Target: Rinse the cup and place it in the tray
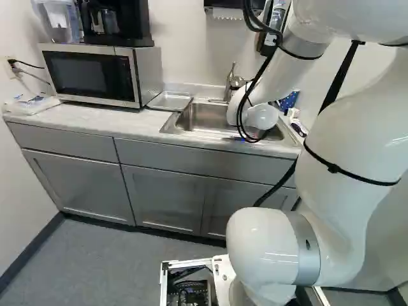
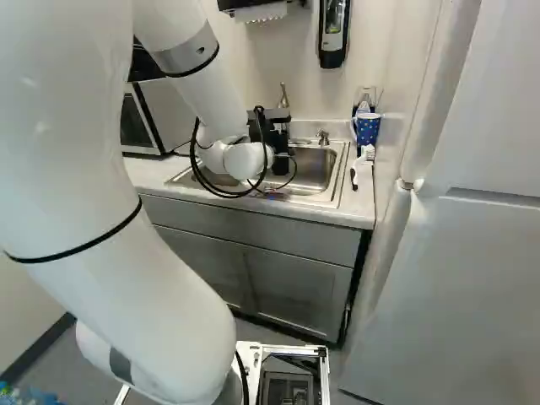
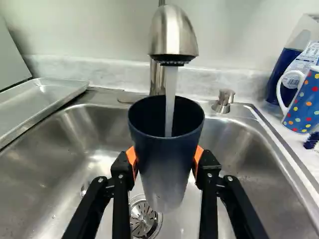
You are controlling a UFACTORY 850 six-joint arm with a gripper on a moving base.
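In the right base view my gripper (image 2: 278, 145) is over the sink, partly behind the wrist. The wrist view has the gripper (image 3: 166, 162) shut on a dark blue cup (image 3: 167, 164), one orange pad (image 3: 131, 158) against each side. The cup is upright with its mouth open, hanging over the sink basin near the drain. A stream of water (image 3: 170, 94) runs from the faucet (image 3: 173, 32) into it; the water inside cannot be made out. A metal tray (image 3: 42, 102) lies on the counter beside the sink, and the left base view shows the tray (image 1: 169, 101) near the microwave.
A steel sink (image 3: 45, 164) has a soap pump (image 3: 225, 99) on its back rim. At the sink's other side, away from the tray, stand a dotted mug (image 3: 304, 102), a dark blue container and brushes. A microwave (image 1: 95, 75) stands beside the tray. A white door (image 2: 472, 253) flanks the counter.
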